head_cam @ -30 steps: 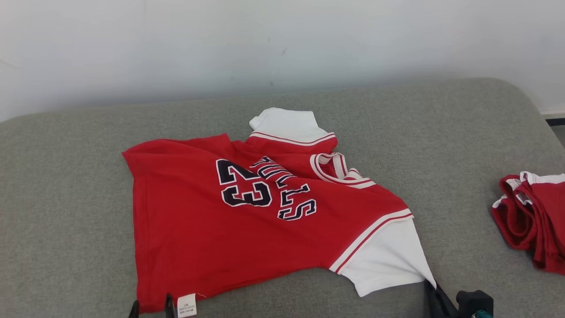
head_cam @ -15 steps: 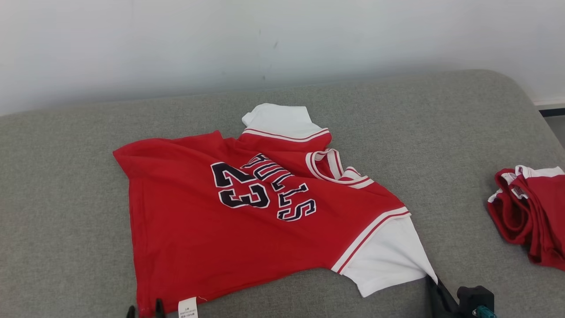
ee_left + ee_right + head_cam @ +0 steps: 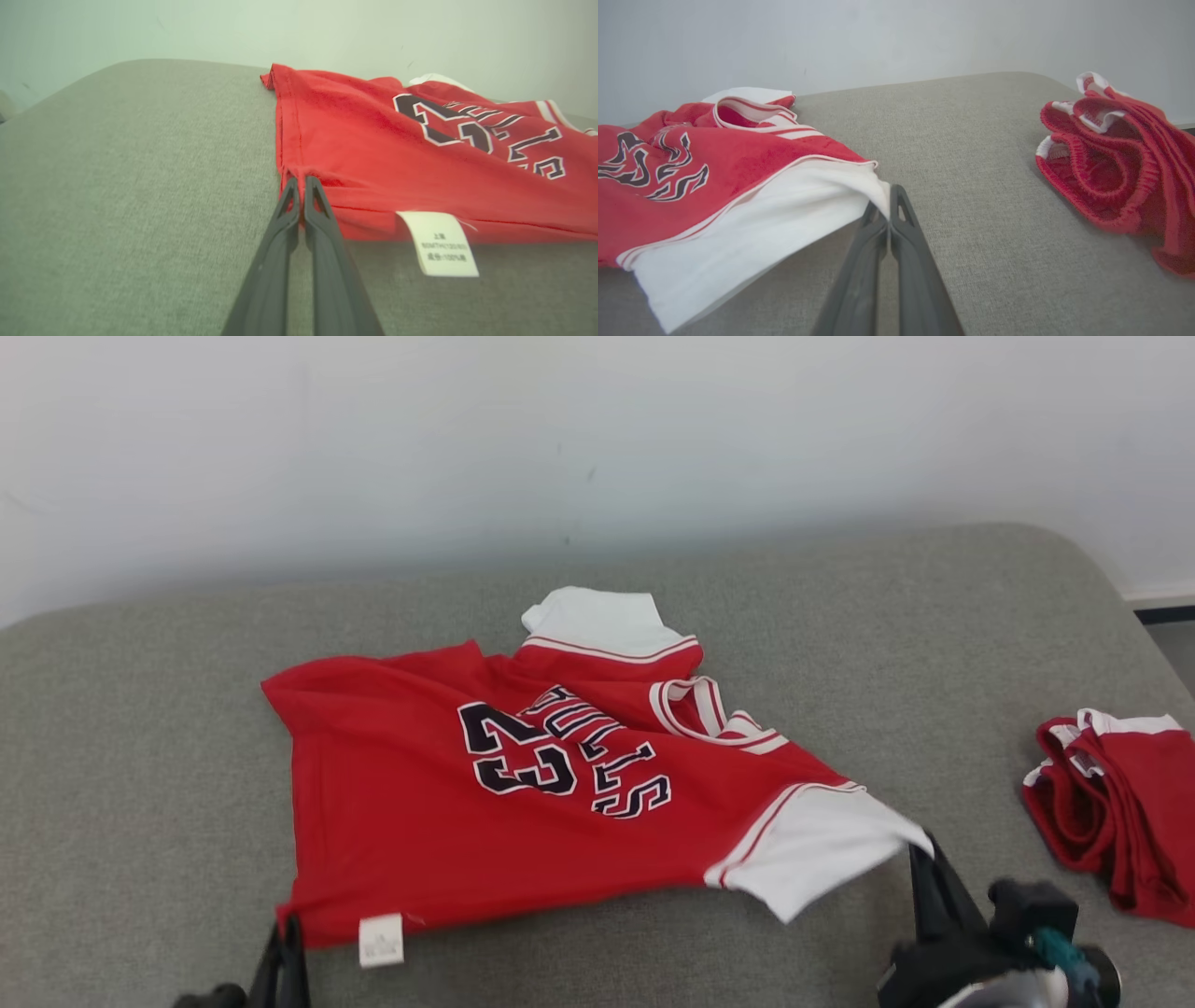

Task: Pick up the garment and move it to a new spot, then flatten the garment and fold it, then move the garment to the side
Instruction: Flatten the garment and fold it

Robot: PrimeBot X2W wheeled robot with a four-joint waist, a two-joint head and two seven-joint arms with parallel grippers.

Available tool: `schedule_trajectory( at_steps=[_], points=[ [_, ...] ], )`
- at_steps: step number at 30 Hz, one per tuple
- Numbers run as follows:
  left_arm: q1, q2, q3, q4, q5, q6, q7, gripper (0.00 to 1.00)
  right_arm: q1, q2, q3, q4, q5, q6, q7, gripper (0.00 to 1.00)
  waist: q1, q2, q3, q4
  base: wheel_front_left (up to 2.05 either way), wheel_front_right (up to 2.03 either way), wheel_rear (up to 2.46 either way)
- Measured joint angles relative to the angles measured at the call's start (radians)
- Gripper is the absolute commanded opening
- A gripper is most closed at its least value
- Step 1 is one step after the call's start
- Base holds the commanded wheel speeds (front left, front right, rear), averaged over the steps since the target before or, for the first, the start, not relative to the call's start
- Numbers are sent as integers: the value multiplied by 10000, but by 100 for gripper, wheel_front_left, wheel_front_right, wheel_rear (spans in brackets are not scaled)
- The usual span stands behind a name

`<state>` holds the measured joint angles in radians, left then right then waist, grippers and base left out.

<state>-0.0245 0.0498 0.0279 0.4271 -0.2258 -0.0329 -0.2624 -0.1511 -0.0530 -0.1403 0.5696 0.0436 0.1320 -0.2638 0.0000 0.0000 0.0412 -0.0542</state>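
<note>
The garment [image 3: 523, 803] is a red jersey with white sleeves and a dark "23" print, spread on the grey cushion. My left gripper [image 3: 291, 926] is shut on its near-left hem corner; the left wrist view shows the red hem [image 3: 299, 173] pinched at the tips of the gripper [image 3: 299, 179], with a white care label [image 3: 441, 242] just to the right. My right gripper [image 3: 920, 851] is shut on the tip of the near white sleeve [image 3: 822, 845], which hangs lifted off the cushion. In the right wrist view the sleeve [image 3: 775, 205] runs up to the closed gripper [image 3: 889, 205].
Another red and white garment [image 3: 1116, 807] lies bunched at the right edge of the cushion, also seen in the right wrist view as a red pile [image 3: 1115, 158]. A pale wall [image 3: 560, 439] stands behind the grey cushion [image 3: 140, 728]. Bare cushion lies left and behind the jersey.
My left gripper has closed on the jersey's hem corner. The right gripper has risen with the white sleeve, lifting it off the cushion. The head view has shifted.
</note>
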Motion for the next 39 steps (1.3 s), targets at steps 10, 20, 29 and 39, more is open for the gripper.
schedule_trajectory(
  at_steps=[10,20,29,39],
  points=[
    [-1794,1185,274,-1918,1070,-708,0,0,-2009,-370,1396,-1910,1081,0,-2,0,-1,0,-860,12,0,0,0],
    [-5266,3292,2,-2604,1172,-917,380,0,-4823,-1135,2102,-3384,2316,0,272,0,-1,0,-1547,33,0,0,0],
    [-6636,4105,-905,-2266,1007,-968,1753,0,-5956,-1555,2144,-3707,2615,0,1628,0,-1,-1,-998,82,0,0,0],
    [-10156,4036,-2127,-199,1218,-949,1369,0,-10378,-2021,2178,-1229,1895,0,1898,0,2,2,936,141,0,0,0]
  ],
)
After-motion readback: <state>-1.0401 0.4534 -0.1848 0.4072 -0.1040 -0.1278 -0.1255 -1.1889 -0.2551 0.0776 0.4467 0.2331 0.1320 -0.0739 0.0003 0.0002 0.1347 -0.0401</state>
